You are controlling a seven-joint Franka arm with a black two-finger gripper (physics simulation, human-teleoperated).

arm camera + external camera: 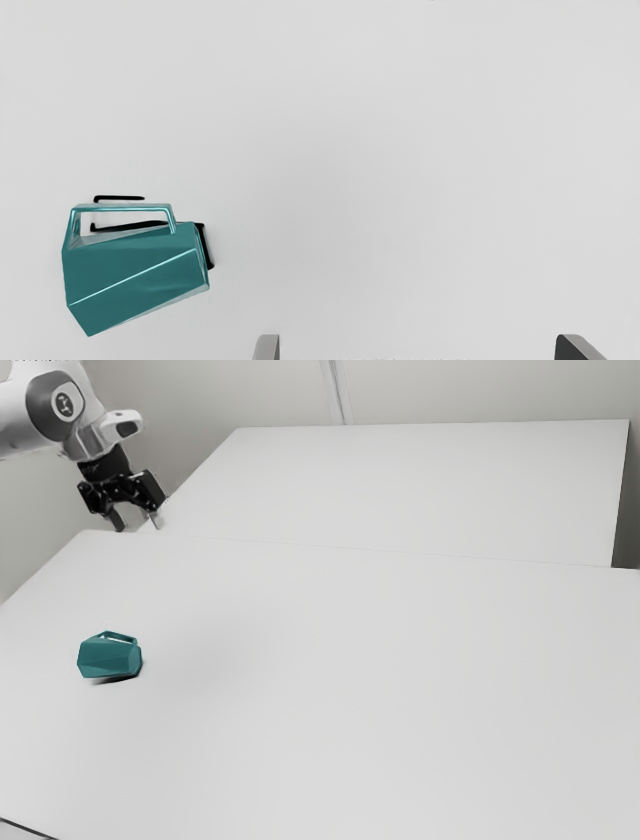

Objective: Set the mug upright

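You have a broad bare stretch of counter (pixel 380 680) running from the mug (pixel 110 657) to the exterior view's right. The room between the claw's (pixel 137 524) parted fingertips is free too. Your obstacle is the mug, lying on its side outside that span, its handle (pixel 122 207) jutting sideways around an open gap.

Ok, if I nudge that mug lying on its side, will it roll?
Probably not far: the teal mug has flat facets, and its handle juts out, so sliding or rocking seems likelier. It looks stiff, with straight, crisp edges. The glossy highlights hint at a smooth surface that might slip.
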